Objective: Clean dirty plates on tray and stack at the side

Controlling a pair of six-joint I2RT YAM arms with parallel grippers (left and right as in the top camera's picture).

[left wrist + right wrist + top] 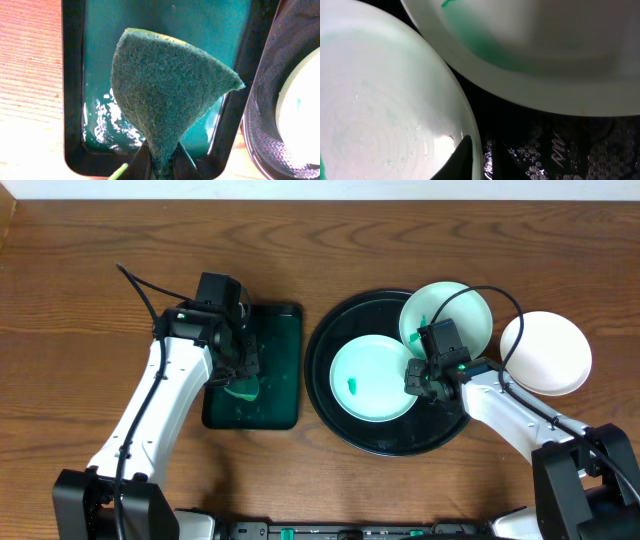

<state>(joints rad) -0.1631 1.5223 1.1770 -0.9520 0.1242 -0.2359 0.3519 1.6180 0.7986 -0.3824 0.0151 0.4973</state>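
The black round tray [335, 415] holds a pale mint plate [372, 377] with a small green smudge [352, 385]. A second plate [447, 315] leans on the tray's upper right rim, green streaked inside [485, 47]. A third, white plate [545, 352] lies on the table right of the tray. My right gripper [420, 375] is shut on the middle plate's right rim [470, 125], one finger inside the rim and the other outside, over the tray floor [560, 145]. My left gripper [162, 150] is shut on a dark green scouring sponge [170, 85], held over the small green rectangular tray.
The dark green rectangular tray [270, 330] sits left of the round tray and has water glinting in it [107, 120]. The round tray's rim [265, 125] lies close to its right. Bare wooden table surrounds everything.
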